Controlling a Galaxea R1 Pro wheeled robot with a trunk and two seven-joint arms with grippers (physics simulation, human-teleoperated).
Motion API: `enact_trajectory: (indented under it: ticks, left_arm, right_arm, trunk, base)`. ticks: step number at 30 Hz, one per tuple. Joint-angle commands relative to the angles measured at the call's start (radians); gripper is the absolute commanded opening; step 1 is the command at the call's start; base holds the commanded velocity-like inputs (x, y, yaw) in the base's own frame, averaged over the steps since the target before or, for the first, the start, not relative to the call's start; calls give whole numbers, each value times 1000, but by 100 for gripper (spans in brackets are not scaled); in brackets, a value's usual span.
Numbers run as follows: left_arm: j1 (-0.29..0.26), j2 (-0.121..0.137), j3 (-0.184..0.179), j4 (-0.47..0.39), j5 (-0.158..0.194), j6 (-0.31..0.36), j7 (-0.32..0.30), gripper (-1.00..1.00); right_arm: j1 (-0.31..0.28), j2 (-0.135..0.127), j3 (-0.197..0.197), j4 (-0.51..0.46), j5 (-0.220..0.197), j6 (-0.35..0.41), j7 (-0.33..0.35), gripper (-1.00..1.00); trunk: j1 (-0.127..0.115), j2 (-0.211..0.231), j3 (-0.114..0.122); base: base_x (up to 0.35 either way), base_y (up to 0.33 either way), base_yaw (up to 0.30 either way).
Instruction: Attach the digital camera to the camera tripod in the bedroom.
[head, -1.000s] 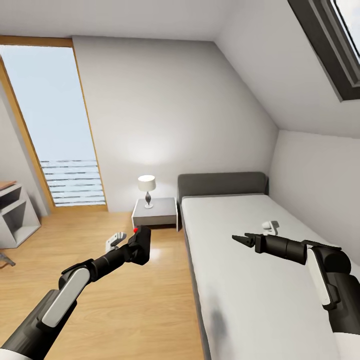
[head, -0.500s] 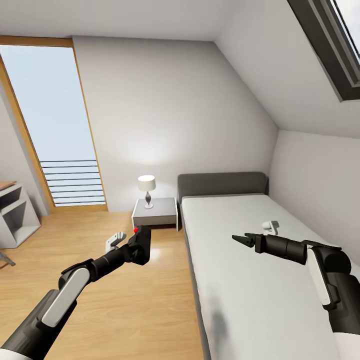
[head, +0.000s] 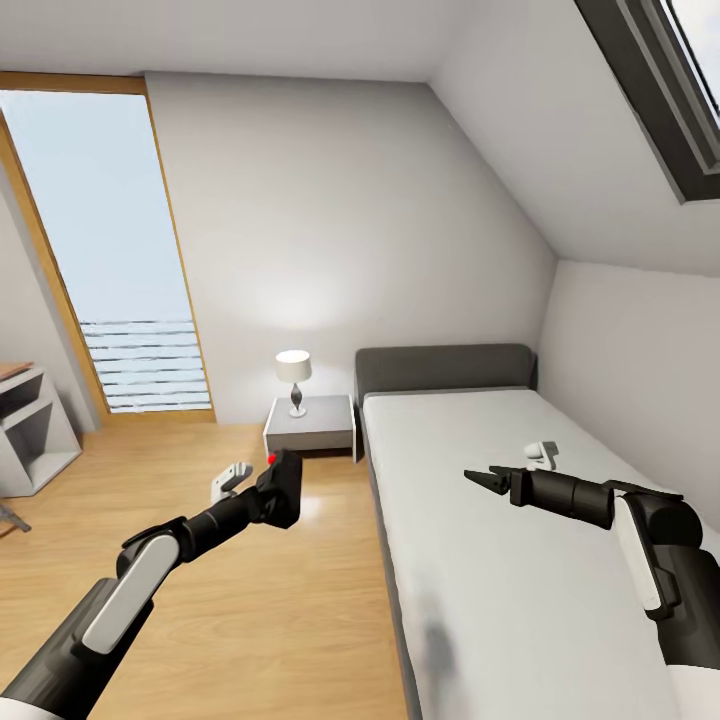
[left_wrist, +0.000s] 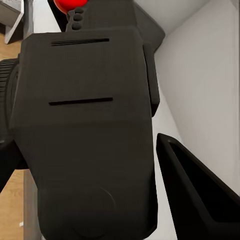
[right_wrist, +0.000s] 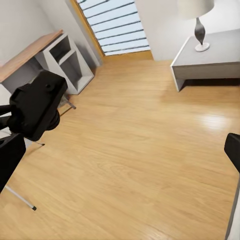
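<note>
The digital camera (head: 282, 488) is held off the floor in the left gripper (head: 268, 492), in front of the bed (head: 470, 560); the right gripper (head: 487, 480) hangs over the mattress, fingers wide open and empty. The camera is judged light, rigid and smooth-sided, best gripped across its flat body, clear of the lens. No lettering can be read on it

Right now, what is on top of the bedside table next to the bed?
On the bedside table stands a table lamp with a white shade, lit. Nothing else shows on its grey top. Its underside and the side toward the bed are hidden.
</note>
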Motion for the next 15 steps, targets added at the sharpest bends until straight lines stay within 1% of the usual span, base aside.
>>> enact_trajectory:
  ticks: [1,7,10,11,12,15]
  left_arm:
    - [0,1,-1,-4,6,3,2,-100]
    - [0,1,-3,-31,8,6,0,-100]
    - [0,1,-3,-58,9,7,0,-100]
    - [0,0,-4,-70,9,7,-1,-100]
    - [0,-1,-10,-93,9,7,0,-100]
    - [0,-1,-18,-102,10,8,1,-100]
  right_arm:
    - [0,0,-1,0,-5,6,1,100]
    - [0,0,0,-4,-9,-7,14,100]
    - [0,0,3,-5,-9,-28,17,100]
    - [0,0,11,-3,-9,-43,18,100]
    - [0,-1,37,-1,-8,-72,17,100]
    - [0,-1,51,-1,-7,-84,13,100]
  trunk:
    - [0,-1,0]
    - [0,-1,0]
    - [0,-1,0]
    - [0,-1,0]
    - [0,-1,0]
    - [0,-1,0]
  base:
    - [0,0,0]
    - [0,0,0]
    - [-11,2,0]
    - [-107,26,0]
    - [-241,19,0]
    - [-277,12,0]
